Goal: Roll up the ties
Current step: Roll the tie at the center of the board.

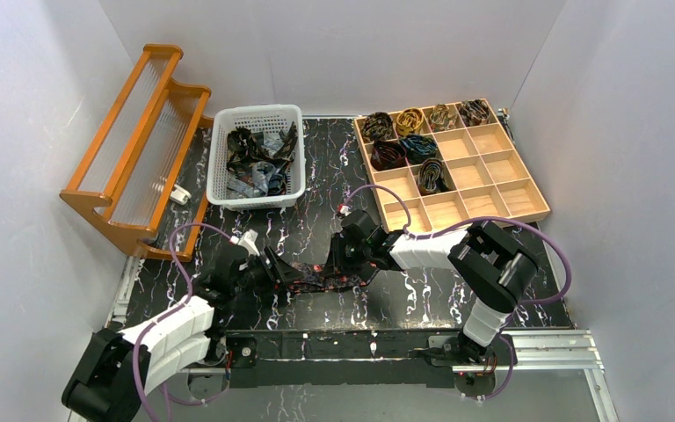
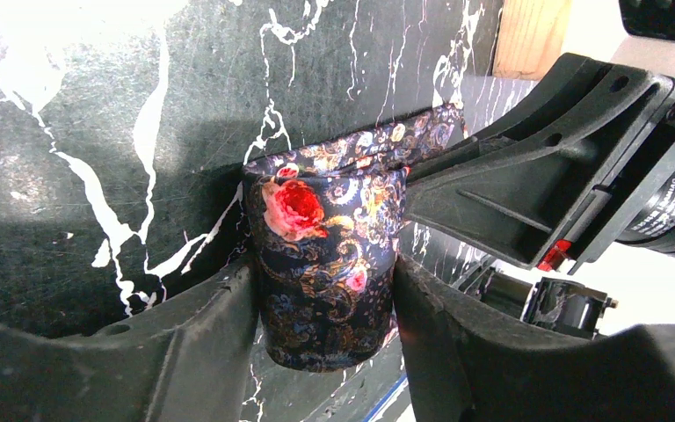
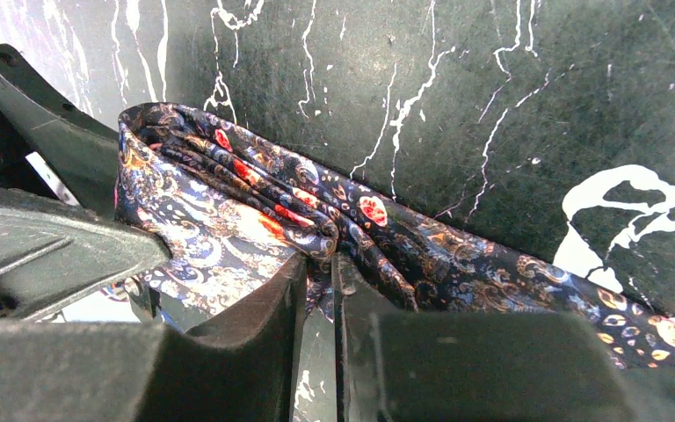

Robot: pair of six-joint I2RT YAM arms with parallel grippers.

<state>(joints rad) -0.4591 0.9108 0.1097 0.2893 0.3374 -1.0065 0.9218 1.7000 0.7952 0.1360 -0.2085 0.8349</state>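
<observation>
Left end effector [image 2: 323, 294] low, clasping tie [image 2: 321, 220], right end effector [image 3: 319, 277] pinching it

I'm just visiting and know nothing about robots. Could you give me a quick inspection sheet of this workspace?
Surface: dark marbled table with white veins.
Job's things: floral tie stretched between the arms; seven rolled ties in the wooden tray; loose ties in the white basket.
Clutter: small white object beside the wooden rack.
Grippers: left pincer grips a fold of the floral tie; right pincer pinches it further along.
Cables: purple cables loop from both arms.
Surroundings: plain white walls.
</observation>
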